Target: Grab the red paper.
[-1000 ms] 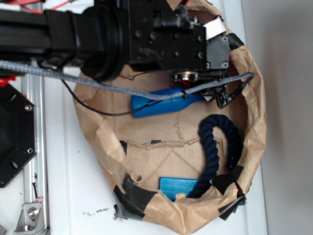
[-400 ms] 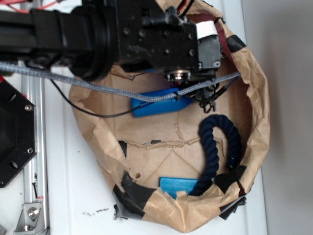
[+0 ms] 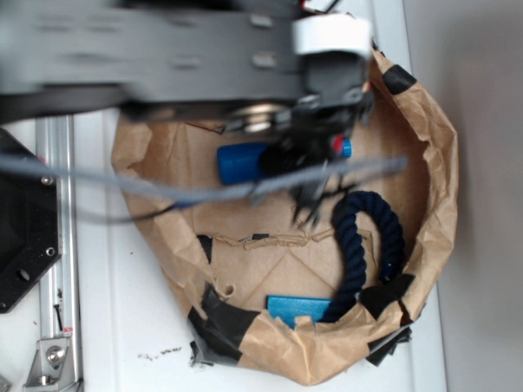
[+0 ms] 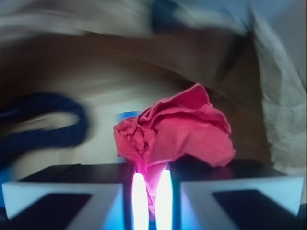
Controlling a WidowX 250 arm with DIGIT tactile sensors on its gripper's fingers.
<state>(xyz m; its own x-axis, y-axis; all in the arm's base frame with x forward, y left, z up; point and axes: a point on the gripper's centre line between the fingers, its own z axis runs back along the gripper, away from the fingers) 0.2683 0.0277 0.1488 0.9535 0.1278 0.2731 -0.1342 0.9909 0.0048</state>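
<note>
In the wrist view the red paper [image 4: 177, 129], a crumpled bright red wad, sits pinched between the two jaws of my gripper [image 4: 151, 175], with a strip of it running down the narrow gap. The gripper is shut on it. In the exterior view the arm is smeared by motion above the brown paper nest [image 3: 433, 188]. Only a small red patch of the red paper [image 3: 336, 145] shows under the wrist, beside the blue bottle [image 3: 241, 162]. The gripper [image 3: 309, 200] itself is a dark blur there.
A dark blue rope [image 3: 359, 245] curls at the nest's right side, also blurred in the wrist view [image 4: 43, 124]. A flat blue block [image 3: 298, 309] lies by the nest's front rim. Black tape patches the rim. A metal rail [image 3: 57, 245] runs along the left.
The arm has swung left and now looks larger and motion-blurred. More of the blue bottle's right end shows, and a red patch has come into view under the wrist.
</note>
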